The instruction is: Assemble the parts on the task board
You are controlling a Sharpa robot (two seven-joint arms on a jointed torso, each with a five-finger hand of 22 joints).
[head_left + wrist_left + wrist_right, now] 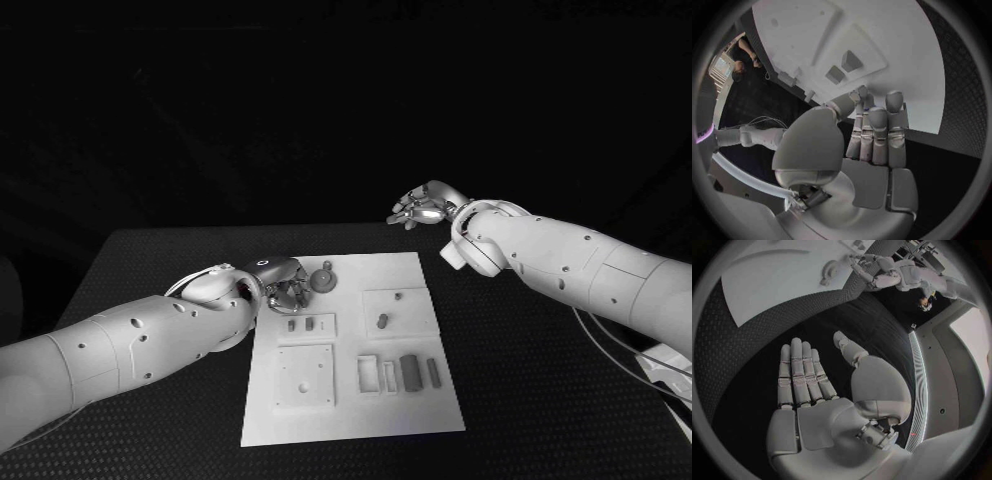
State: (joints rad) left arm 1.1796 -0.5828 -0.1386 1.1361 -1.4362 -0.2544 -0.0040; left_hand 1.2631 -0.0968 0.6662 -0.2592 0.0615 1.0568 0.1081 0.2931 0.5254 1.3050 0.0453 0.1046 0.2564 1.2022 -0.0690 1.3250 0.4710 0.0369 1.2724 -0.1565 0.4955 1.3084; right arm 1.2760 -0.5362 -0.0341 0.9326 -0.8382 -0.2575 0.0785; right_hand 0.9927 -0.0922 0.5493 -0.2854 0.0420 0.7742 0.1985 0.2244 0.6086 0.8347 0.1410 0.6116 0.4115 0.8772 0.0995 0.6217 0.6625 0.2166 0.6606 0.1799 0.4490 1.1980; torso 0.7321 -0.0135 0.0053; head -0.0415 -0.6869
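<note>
The white task board (361, 420) lies in the middle of the black table. My left hand (283, 285) is low at the board's far left corner, close beside a round part (325, 280). In the left wrist view its fingers (876, 132) are curled in toward the thumb over the board's edge (898, 50). The thumb tip meets the fingertips, and whether anything sits between them is hidden. My right hand (427, 206) hangs raised beyond the board's far right corner. Its palm is flat with the fingers (801, 372) close together, and it holds nothing.
Two small pieces (303, 323) sit in a square recess at the board's left, and another small piece (382, 320) at mid-right. A plate with holes (306, 375) lies near left, and several long pieces (411, 370) stand side by side near right. Black table surrounds the board.
</note>
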